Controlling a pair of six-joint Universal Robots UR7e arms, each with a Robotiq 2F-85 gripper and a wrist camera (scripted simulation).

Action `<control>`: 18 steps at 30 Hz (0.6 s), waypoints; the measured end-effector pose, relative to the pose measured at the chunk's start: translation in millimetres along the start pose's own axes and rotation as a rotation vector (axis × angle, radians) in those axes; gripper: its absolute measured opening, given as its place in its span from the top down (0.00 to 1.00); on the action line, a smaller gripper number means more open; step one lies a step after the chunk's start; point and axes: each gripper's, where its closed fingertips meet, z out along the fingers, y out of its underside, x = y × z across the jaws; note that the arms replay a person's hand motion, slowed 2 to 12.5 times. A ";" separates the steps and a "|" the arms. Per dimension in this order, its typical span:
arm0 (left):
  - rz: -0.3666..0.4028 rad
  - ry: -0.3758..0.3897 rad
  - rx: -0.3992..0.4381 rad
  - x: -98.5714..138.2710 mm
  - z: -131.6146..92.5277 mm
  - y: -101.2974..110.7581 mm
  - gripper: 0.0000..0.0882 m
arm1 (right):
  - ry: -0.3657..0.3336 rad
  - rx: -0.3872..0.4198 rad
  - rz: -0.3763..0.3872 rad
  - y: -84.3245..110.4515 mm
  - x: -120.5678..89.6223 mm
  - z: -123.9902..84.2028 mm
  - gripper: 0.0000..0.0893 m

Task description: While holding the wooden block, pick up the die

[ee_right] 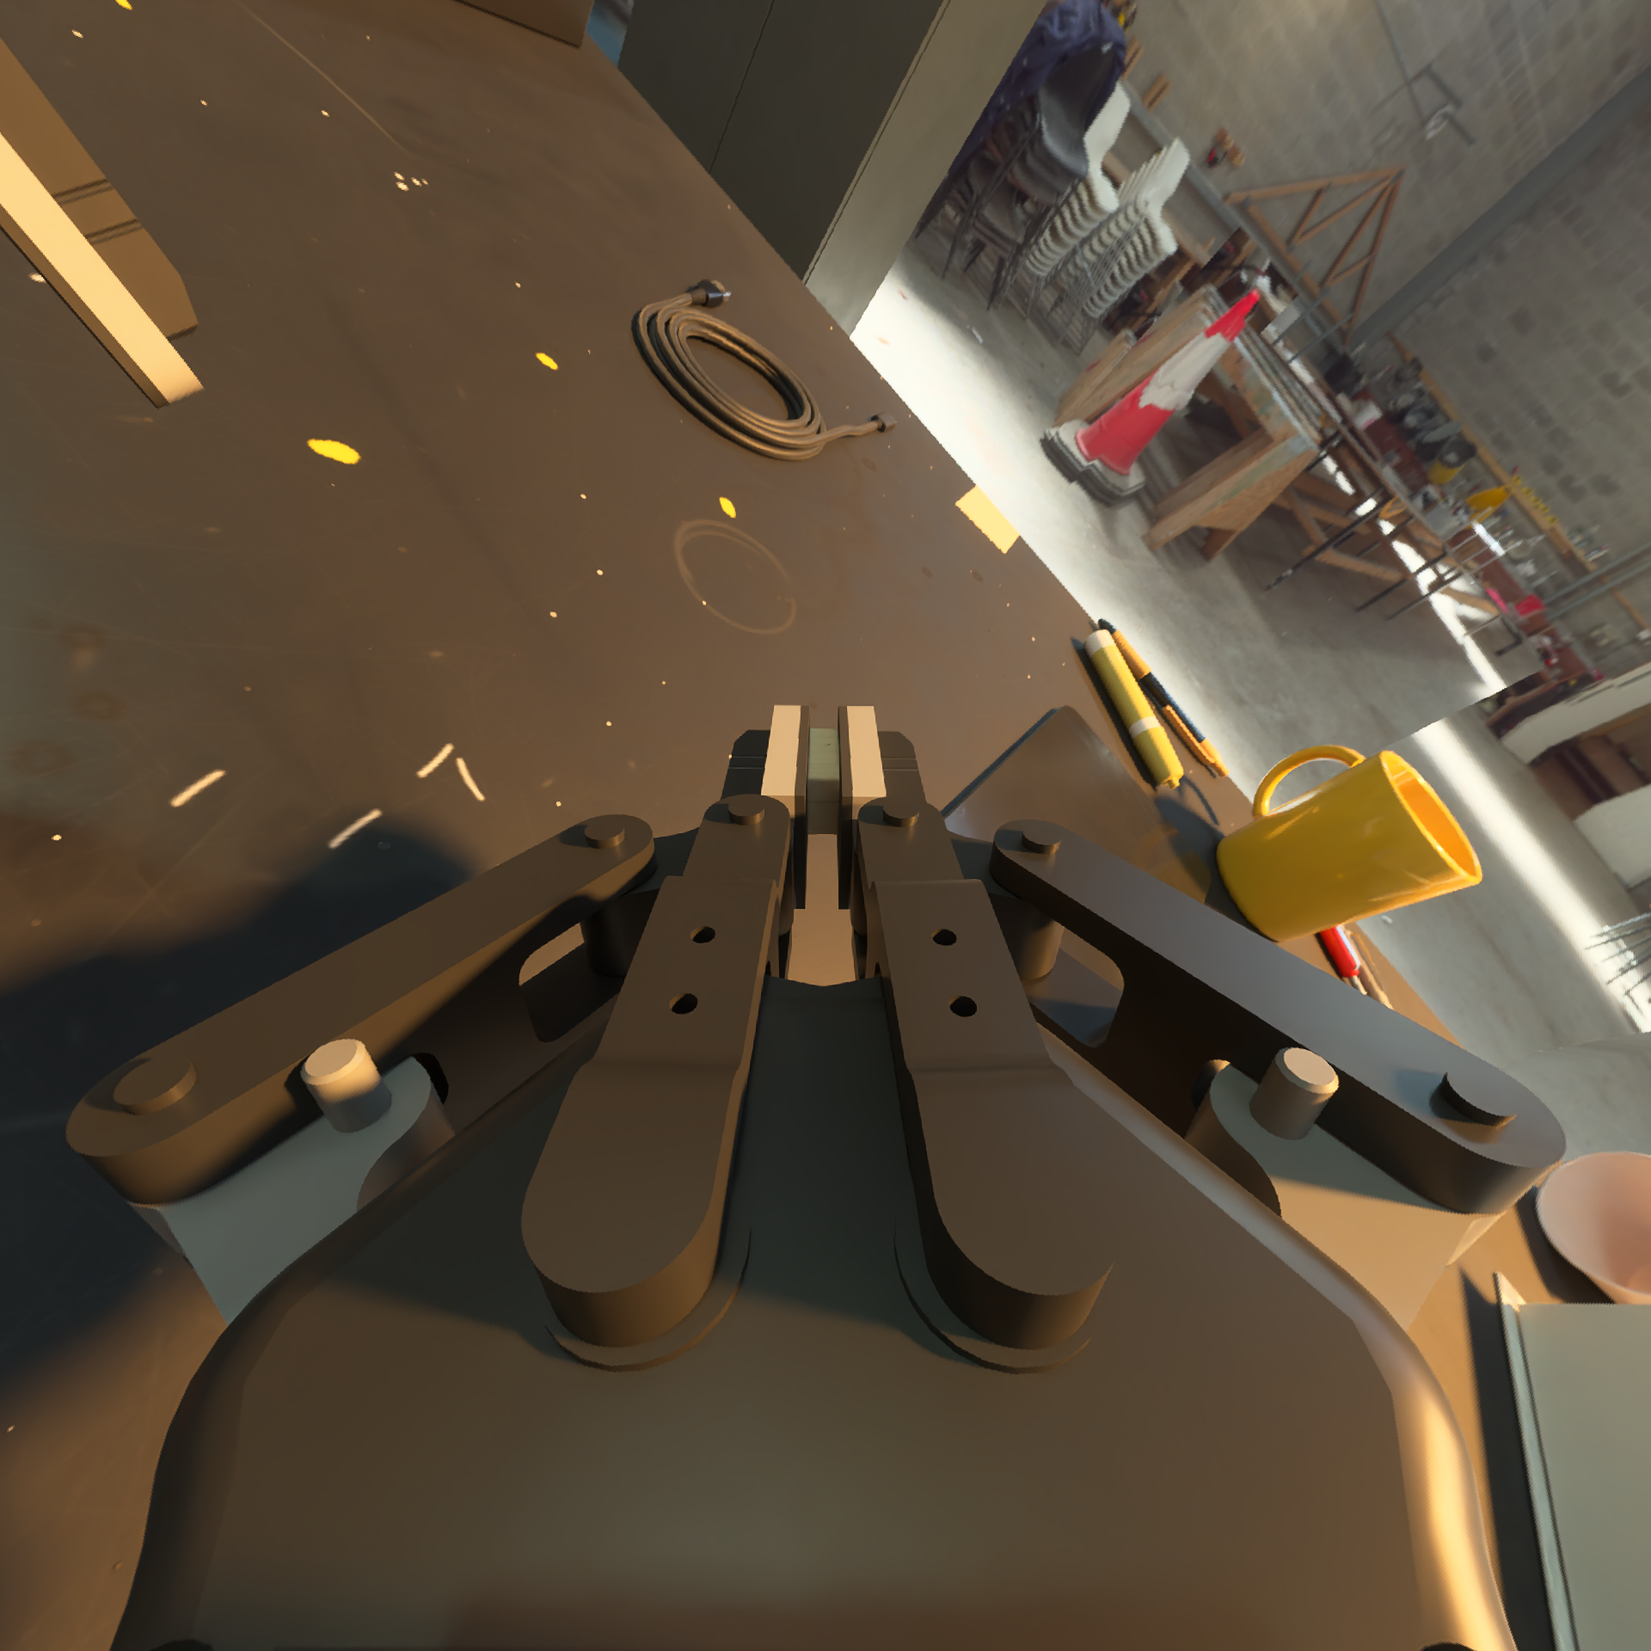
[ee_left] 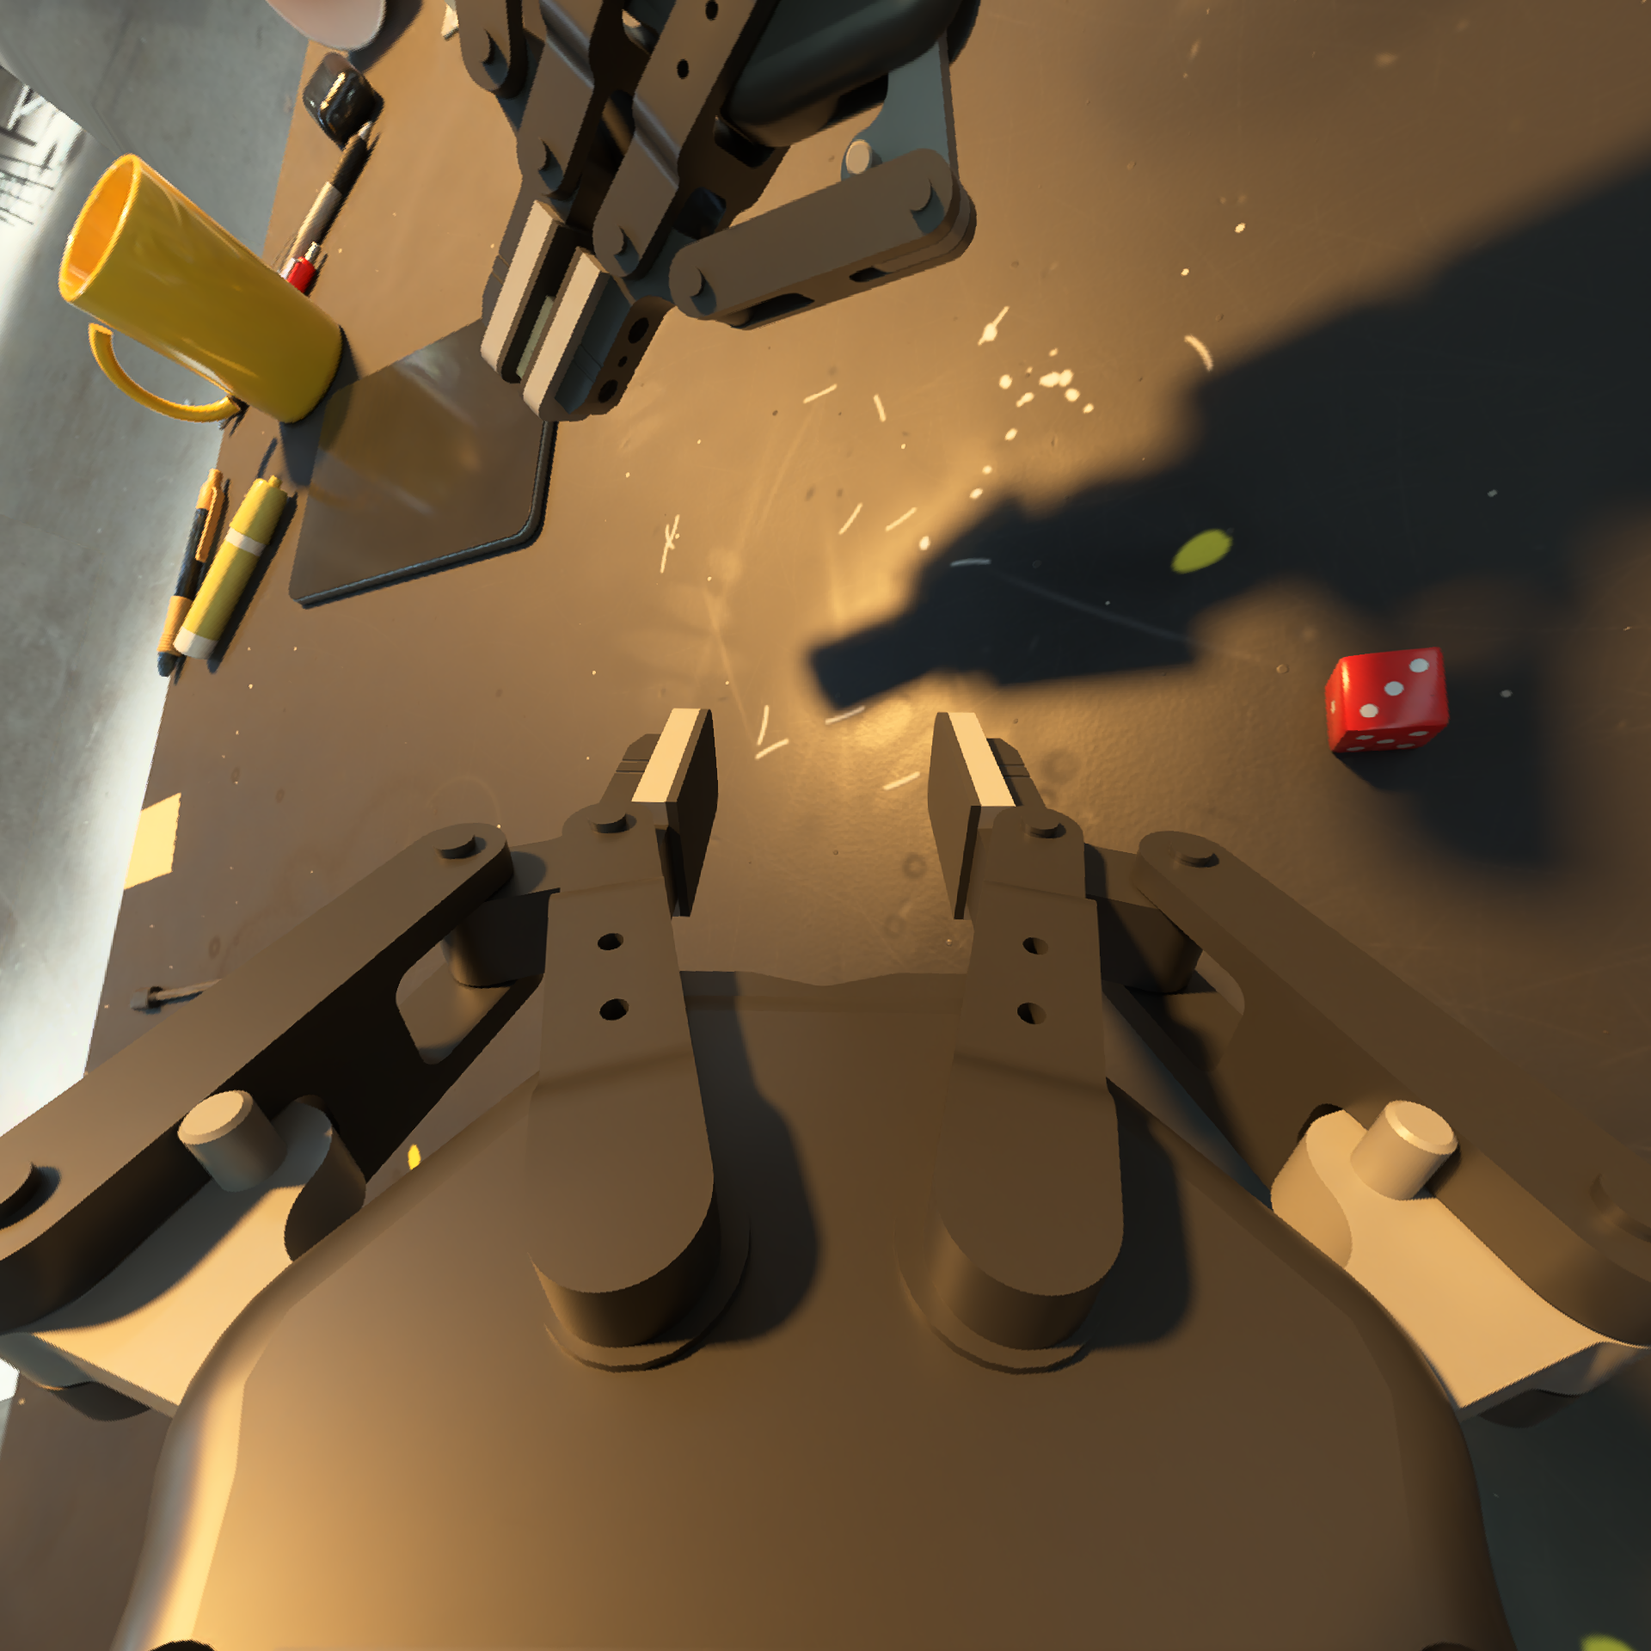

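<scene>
Red die (ee_left: 1387,699) lies right of the spread left end effector (ee_left: 822,759); right end effector (ee_right: 823,746) pinches the wooden block (ee_right: 823,749).

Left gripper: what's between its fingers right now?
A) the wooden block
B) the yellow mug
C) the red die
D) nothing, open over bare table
D: the left gripper stands open with only table showing between its fingers, and the red die sits apart, off to its right on the tabletop.

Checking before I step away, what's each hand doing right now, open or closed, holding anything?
Left hand: open, empty, the die lies off to its right.
Right hand: closed on the wooden block.
</scene>
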 end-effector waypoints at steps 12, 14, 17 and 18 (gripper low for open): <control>-0.111 -0.057 0.042 7.5 -26.9 20.6 0.49 | 0.067 0.112 -0.144 -20.2 -4.8 -2.1 0.94; -0.118 -0.068 0.037 10.1 -29.1 25.9 0.49 | 0.079 0.130 -0.166 -23.4 -5.5 -2.8 0.94; -0.132 -0.079 0.031 14.8 -31.2 33.6 0.48 | 0.096 0.156 -0.194 -27.2 -6.4 -4.1 0.94; -0.137 -0.082 0.029 16.4 -31.7 36.0 0.48 | 0.101 0.164 -0.202 -28.1 -6.8 -4.6 0.94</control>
